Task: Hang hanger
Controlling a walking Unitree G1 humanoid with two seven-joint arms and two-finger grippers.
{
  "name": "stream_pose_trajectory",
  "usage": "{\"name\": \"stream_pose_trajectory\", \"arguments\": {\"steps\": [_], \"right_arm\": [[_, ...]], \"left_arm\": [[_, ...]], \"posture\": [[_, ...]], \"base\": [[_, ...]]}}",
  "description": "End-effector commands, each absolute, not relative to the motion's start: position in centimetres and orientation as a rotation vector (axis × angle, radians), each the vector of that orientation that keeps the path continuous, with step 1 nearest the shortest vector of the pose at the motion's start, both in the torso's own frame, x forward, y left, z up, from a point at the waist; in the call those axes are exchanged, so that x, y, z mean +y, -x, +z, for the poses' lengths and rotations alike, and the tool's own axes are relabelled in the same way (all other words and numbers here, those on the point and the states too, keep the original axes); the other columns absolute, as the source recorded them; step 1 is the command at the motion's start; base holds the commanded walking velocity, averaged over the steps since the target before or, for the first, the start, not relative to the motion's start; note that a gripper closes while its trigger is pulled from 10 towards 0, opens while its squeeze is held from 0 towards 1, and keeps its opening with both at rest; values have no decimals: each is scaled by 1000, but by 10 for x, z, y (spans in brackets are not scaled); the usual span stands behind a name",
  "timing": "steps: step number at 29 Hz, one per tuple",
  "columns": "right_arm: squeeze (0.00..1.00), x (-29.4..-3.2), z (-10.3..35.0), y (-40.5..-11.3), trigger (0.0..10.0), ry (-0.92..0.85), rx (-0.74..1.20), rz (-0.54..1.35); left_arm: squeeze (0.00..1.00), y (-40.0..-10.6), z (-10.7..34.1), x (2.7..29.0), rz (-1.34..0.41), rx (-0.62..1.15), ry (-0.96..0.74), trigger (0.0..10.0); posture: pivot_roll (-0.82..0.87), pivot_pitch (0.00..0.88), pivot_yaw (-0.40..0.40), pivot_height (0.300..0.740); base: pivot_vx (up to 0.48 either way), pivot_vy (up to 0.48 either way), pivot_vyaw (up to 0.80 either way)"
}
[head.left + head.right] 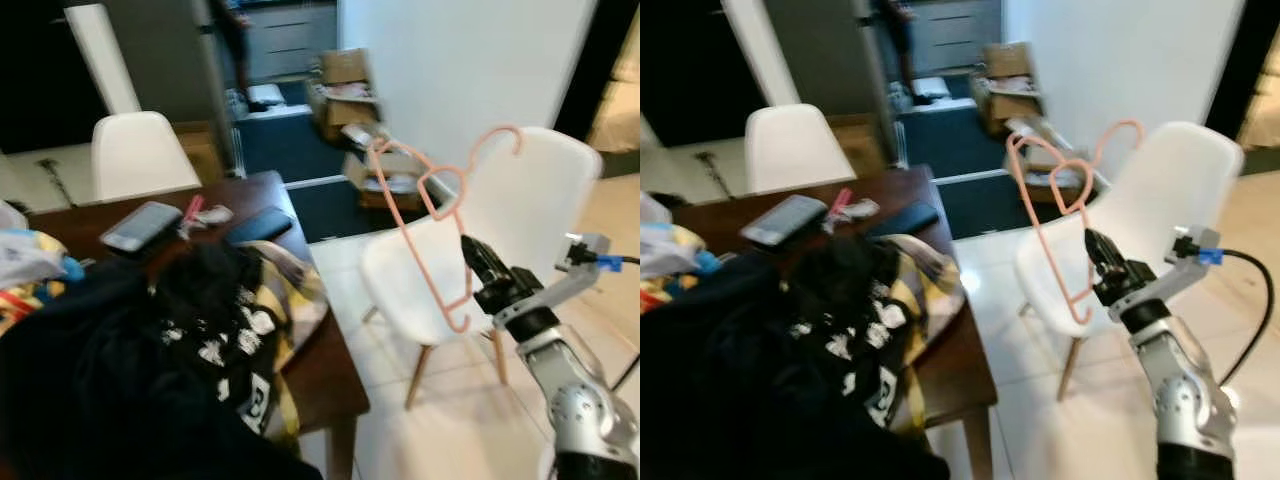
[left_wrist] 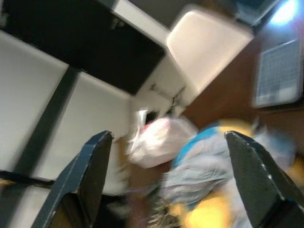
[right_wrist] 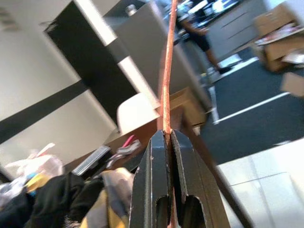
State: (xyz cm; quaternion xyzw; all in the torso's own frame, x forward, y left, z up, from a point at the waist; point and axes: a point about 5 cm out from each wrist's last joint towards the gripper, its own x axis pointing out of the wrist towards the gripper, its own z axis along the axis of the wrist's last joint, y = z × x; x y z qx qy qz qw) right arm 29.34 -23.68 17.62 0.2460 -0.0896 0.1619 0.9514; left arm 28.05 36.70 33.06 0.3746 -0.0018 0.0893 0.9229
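Note:
A thin pink plastic hanger is held up in the air in front of a white chair, hook end upward. My right gripper is shut on one of the hanger's shoulders; in the right wrist view the hanger runs straight up from between the closed black fingers. My left gripper stands open above the cluttered table, nothing between its fingers.
A dark wooden table on my left carries a heap of dark clothes, a phone and bags. A second white chair stands behind it. Cardboard boxes lie on the floor by the white wall. A person stands far back.

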Motion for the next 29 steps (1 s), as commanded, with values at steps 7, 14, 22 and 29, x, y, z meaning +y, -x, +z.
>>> {"name": "stream_pose_trajectory", "arguments": {"steps": [7, 14, 22, 29], "right_arm": [[0, -230, 176, -296, 10000, -514, -177, 366], [0, -227, 176, -298, 10000, -513, -174, 373], [0, -228, 173, -299, 10000, -503, -162, 344], [0, -227, 175, -299, 10000, -485, -162, 348]], "left_arm": [[0, -296, 280, 339, 294, -281, -217, 10000], [0, -293, 264, 349, 430, -321, -35, 10000], [0, -283, 246, 359, 589, -267, 12, 10000], [0, -290, 223, 360, 590, -195, 66, 10000]], "posture": [[-36, 0, 18, 710], [-34, 0, 19, 710], [-37, 0, 20, 710], [-50, 0, 22, 710]], "base": [[0, 0, 800], [0, 0, 800], [0, 0, 100], [0, 0, 0]]}}
